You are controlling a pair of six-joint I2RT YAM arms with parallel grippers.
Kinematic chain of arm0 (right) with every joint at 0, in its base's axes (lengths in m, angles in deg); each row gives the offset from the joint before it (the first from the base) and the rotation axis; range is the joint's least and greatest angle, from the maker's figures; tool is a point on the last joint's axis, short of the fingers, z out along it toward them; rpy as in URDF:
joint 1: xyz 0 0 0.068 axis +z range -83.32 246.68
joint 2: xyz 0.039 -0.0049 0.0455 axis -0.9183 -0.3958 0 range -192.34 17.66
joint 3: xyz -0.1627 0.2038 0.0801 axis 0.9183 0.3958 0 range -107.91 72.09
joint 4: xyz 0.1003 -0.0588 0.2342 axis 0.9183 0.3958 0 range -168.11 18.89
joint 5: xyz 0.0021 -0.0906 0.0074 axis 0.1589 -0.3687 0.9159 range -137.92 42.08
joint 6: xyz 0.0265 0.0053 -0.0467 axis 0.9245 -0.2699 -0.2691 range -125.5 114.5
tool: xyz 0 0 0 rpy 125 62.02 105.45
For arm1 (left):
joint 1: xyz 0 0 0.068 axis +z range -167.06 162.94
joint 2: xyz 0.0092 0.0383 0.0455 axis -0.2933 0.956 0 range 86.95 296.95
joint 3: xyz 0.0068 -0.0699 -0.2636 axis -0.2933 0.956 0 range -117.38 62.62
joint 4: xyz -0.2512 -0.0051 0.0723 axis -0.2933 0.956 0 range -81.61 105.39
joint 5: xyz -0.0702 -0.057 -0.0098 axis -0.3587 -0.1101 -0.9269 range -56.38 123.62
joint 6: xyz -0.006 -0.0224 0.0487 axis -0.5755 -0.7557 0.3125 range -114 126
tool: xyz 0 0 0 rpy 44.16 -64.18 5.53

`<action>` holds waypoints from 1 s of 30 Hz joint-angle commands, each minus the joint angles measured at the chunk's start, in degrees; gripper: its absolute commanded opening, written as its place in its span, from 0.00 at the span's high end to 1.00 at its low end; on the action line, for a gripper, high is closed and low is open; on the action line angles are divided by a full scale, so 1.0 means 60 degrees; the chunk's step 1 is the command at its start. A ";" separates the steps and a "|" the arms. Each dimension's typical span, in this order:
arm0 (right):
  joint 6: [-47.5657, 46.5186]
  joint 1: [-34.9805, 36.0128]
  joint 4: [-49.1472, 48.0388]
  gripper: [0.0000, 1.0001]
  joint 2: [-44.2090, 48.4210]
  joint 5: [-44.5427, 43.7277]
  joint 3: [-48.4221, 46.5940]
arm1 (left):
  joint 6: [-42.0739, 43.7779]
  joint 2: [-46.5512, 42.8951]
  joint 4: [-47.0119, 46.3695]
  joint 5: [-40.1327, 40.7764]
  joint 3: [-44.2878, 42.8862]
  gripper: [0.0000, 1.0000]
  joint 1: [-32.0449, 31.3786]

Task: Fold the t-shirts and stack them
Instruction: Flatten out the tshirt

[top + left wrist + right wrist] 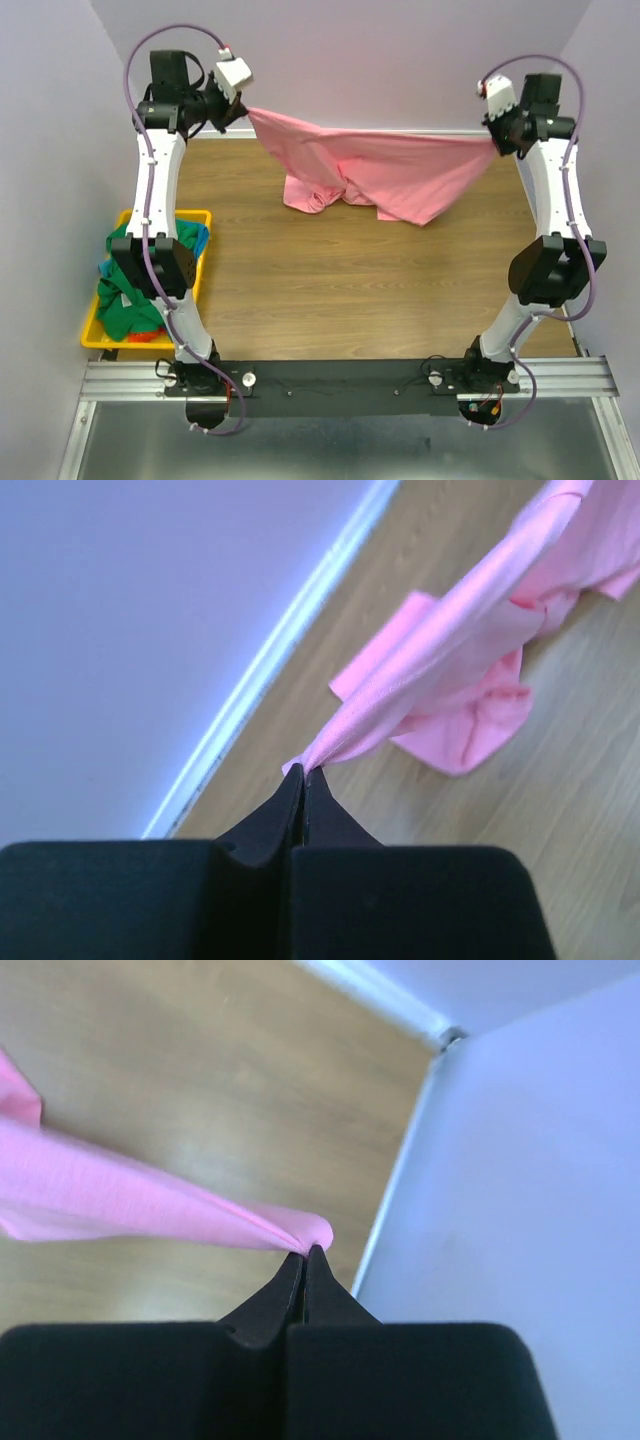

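A pink t-shirt (375, 170) hangs stretched between both grippers above the far part of the wooden table, its lower folds sagging toward the board. My left gripper (243, 110) is shut on the shirt's left corner; in the left wrist view the pink cloth (440, 670) runs out from the closed tips of that gripper (304, 770). My right gripper (495, 143) is shut on the right corner, and the right wrist view shows the fabric (120, 1195) pinched at that gripper's tips (306, 1250). More t-shirts, a green one (128, 310) with blue and orange bits, lie in the bin.
A yellow plastic bin (196, 218) stands at the table's left edge beside the left arm. Lilac walls close in the back and both sides. The wooden tabletop (340, 290) spreads between the arms, with a black rail along the near edge.
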 commanded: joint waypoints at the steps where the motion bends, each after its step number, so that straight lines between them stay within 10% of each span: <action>1: 0.0714 -0.0107 -0.0101 1.00 -0.0533 -0.0169 -0.2170 | -0.3264 -0.0753 -0.2476 0.0423 -0.0182 1.00 0.0083; 10: 0.0979 -0.0107 -0.1506 1.00 -0.0563 -0.1238 -0.4654 | -0.4717 -0.1867 -0.4851 0.2693 -0.0608 1.00 0.0098; 30: 0.1389 -0.0107 -0.4129 1.00 0.3874 -0.1356 -0.3117 | -0.3546 -0.8150 -0.7841 0.5200 0.3639 1.00 0.0098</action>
